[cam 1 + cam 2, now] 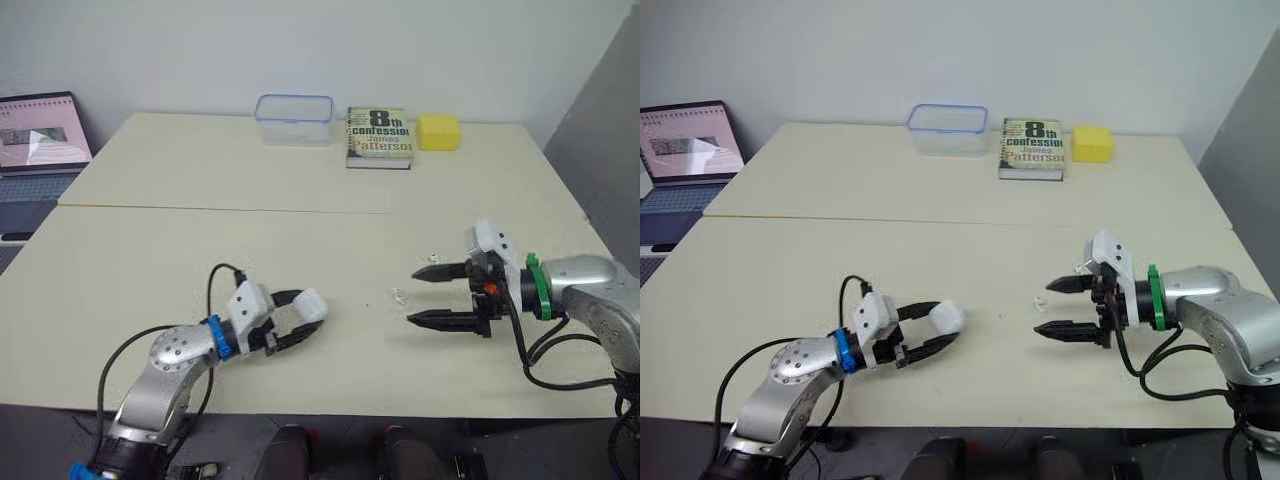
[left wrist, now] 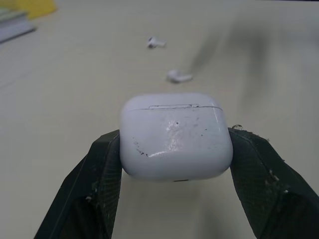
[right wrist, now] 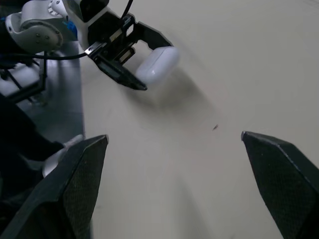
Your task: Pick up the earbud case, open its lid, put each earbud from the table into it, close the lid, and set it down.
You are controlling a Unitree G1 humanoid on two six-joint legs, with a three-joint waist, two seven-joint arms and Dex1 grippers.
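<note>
Across the near part of the room run two cream tables [image 1: 150, 250] pushed together, a thin seam [image 1: 250, 209] between them, with a plain white wall [image 1: 200, 50] behind and a grey panel [image 1: 610, 130] at the far right. Along the far edge stand a clear plastic container [image 1: 293, 119], a paperback book [image 1: 379, 136] just right of it, and a yellow block [image 1: 438, 131] beside the book. An open laptop [image 1: 40, 135] sits off the tables at the far left, cut by the picture edge.

At near left, the left gripper [image 1: 305, 318] is clamped on the white earbud case [image 1: 309, 304], one black finger on each side, low over the tabletop. At near right, the right gripper [image 1: 413, 297] points left with its jaws spread wide and nothing between them.

Between the two grippers a small white earbud [image 1: 398, 296] lies on the table, just beside the right gripper's fingertips. A second earbud [image 1: 433, 257] lies a little farther and to the right, by the right gripper's upper finger; from the head it is only a pale speck.

The left wrist view shows both earbuds plainly beyond the case, and shows that the case's lid is down, its seam line closed and its shell scuffed. The right wrist view looks between that gripper's parted fingers [image 3: 75, 184] toward the held case. The case does not touch the table.
</note>
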